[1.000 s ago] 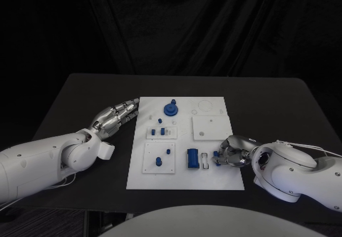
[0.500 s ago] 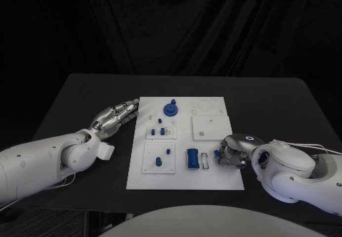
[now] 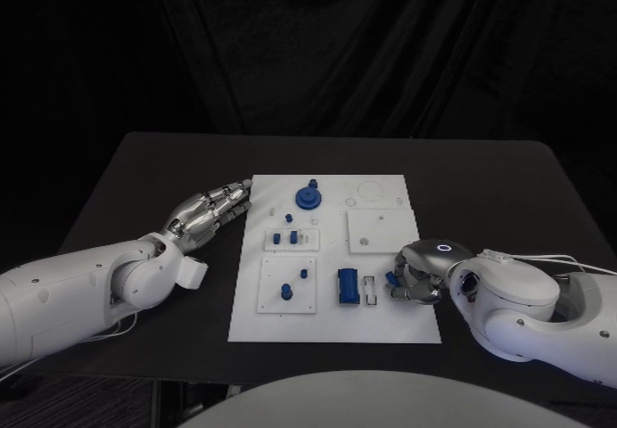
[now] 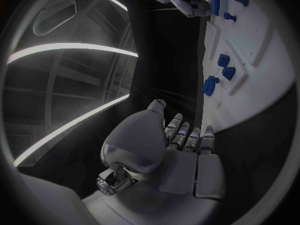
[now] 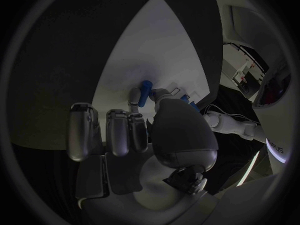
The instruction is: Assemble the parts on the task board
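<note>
The white task board (image 3: pixel 386 321) lies mid-table. On it are a round blue part (image 3: pixel 308 197), a long blue block (image 3: pixel 347 285) and several small blue pegs (image 3: pixel 292 237) in raised white plates. My right hand (image 3: pixel 414 272) is curled at the board's right edge, beside a narrow slot (image 3: pixel 370 291). It pinches a small blue part (image 5: pixel 145 91) between thumb and a finger, well above the board (image 5: pixel 162 50). My left hand (image 3: pixel 209 210) is held above the table next to the board's left edge, fingers straight and holding nothing.
A square white plate (image 3: pixel 381 230) and two ring outlines (image 3: pixel 370 190) take up the board's far right. The left wrist view shows the board (image 4: pixel 250 80) beyond my left hand (image 4: pixel 181 150), with my right hand (image 4: pixel 187 0) far off. Black table surrounds the board.
My right forearm has swung in toward the board, while the hand with the blue part stays at nearly the same spot. The left arm has not moved.
</note>
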Controlling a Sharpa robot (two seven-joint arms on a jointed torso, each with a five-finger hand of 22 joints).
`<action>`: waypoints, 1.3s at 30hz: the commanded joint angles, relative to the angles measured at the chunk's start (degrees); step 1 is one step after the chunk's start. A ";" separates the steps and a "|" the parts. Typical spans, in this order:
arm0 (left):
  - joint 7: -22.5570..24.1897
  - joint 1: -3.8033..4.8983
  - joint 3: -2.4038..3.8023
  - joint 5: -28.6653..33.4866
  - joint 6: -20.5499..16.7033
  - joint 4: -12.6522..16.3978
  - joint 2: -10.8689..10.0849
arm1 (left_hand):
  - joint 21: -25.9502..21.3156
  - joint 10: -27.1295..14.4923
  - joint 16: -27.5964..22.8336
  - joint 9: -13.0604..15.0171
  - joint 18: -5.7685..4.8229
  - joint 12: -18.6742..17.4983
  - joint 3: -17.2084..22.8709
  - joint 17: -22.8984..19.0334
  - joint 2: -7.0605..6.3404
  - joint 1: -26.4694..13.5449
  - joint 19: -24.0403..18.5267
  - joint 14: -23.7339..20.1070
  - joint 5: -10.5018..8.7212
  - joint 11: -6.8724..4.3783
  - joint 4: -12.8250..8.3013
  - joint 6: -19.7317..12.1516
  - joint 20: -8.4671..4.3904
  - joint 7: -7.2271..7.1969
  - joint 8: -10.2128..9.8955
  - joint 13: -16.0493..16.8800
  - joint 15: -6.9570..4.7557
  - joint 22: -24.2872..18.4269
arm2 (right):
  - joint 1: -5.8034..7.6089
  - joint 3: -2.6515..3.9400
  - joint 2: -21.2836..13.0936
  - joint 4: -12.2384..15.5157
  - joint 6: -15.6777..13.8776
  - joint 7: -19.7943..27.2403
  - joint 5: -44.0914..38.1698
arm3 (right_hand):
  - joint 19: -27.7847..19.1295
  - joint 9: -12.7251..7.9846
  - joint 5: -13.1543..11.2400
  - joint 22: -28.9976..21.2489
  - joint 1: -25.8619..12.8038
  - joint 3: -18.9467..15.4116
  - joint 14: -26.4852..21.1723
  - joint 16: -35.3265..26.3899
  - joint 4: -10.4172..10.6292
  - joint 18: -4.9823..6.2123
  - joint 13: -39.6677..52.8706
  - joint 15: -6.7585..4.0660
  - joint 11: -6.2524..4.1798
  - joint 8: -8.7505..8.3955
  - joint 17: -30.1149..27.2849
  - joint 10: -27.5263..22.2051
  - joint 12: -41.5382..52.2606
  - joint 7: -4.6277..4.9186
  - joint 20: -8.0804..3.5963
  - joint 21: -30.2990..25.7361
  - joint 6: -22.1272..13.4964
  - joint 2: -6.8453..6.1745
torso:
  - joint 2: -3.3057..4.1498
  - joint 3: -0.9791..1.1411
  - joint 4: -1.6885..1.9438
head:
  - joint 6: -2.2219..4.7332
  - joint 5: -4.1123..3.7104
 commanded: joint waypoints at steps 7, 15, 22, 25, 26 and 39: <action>0.30 -0.08 0.05 0.25 0.88 0.10 0.14 | 0.31 0.23 -0.10 0.06 -0.80 0.61 0.00 -0.03 0.19 0.10 -0.02 0.02 0.17 0.64 -0.33 0.05 0.36 0.66 0.19 0.11 0.28 0.07 | -0.65 -0.72 0.22 -1.73 6.26 -5.15 -0.31 | 1.81 -19.62 -5.06 11.77 3.08 1.90 3.79 -0.03 -2.27 1.13 15.05 0.14 0.12 -8.37 3.62 5.97 0.14 -0.09 0.24 -0.10 1.54 0.05 | -0.03 0.01 -0.07 | -0.01 0.13; 0.32 -0.08 0.05 0.25 0.95 0.07 0.18 | 0.31 0.39 -0.10 0.06 -0.77 0.83 0.00 -0.03 0.19 0.06 -0.02 0.01 0.14 0.78 -0.35 0.10 0.35 0.73 0.20 0.15 0.24 0.06 | -0.65 -0.72 0.33 -1.98 3.32 -5.08 0.03 | 2.24 -19.38 -6.92 12.09 8.71 5.45 3.94 0.22 -6.55 0.92 15.05 -0.55 -0.68 -6.77 4.27 5.97 0.14 -0.97 -0.32 0.79 3.48 0.82 | -0.03 0.03 -0.04 | -0.01 0.20; 0.29 -0.09 0.05 0.25 1.02 0.00 0.19 | 0.31 0.39 -0.10 0.06 -0.77 0.83 0.00 -0.03 0.19 0.06 -0.02 0.01 0.14 0.78 -0.35 0.10 0.35 0.73 0.20 0.15 0.24 0.06 | -0.65 -0.71 -0.05 -1.81 -3.69 -4.70 2.04 | 2.66 -18.36 -10.78 12.40 7.78 17.63 4.06 0.43 -10.04 0.69 15.05 -0.85 -1.02 -4.22 4.74 5.97 0.14 -1.32 -0.73 1.78 4.82 -2.00 | -0.03 0.03 -0.06 | -0.01 0.25; 0.29 -0.09 0.05 0.25 1.09 -0.02 0.23 | 0.30 0.49 -0.10 0.06 -0.75 0.98 0.02 -0.03 0.21 0.04 -0.03 0.01 0.14 0.85 -0.35 0.10 0.35 0.77 0.20 0.17 0.22 0.05 | -0.65 -0.71 -0.32 -1.54 -7.01 -4.49 3.25 | 2.76 -17.78 -11.05 12.47 7.23 19.28 4.12 0.54 -10.78 0.64 15.05 -0.94 -1.13 -3.41 4.96 5.97 0.14 -1.42 -0.81 2.02 4.87 -2.28 | -0.02 0.02 -0.04 | -0.01 0.26; 0.28 -0.09 0.05 0.25 1.11 -0.03 0.23 | 0.30 0.49 -0.10 0.06 -0.75 0.98 0.02 -0.03 0.21 0.04 -0.03 0.01 0.14 0.85 -0.35 0.10 0.35 0.77 0.20 0.17 0.22 0.05 | -0.65 -0.70 -0.44 -1.41 -8.06 -4.41 3.52 | 2.78 -17.65 -11.10 12.49 7.10 19.63 4.14 0.58 -10.93 0.63 15.05 -0.95 -1.15 -3.23 5.04 5.97 0.14 -1.43 -0.82 2.08 4.87 -2.37 | -0.01 0.04 -0.07 | -0.01 0.30; 0.19 -0.11 0.05 0.25 1.30 -0.18 0.30 | 0.31 0.64 -0.10 0.06 -0.73 1.20 0.03 -0.03 0.26 -0.02 -0.01 0.01 0.10 0.96 -0.33 0.13 0.35 0.82 0.20 0.21 0.20 0.06 | -0.44 -0.62 -2.14 1.17 -15.15 -3.38 7.36 | 3.05 -16.75 -11.41 12.70 4.96 22.31 4.26 0.85 -11.88 0.47 15.05 -1.14 -1.42 -1.82 5.54 5.97 0.14 -1.78 -0.97 2.81 5.18 -3.87 | -0.02 0.01 -0.07 | -0.01 0.28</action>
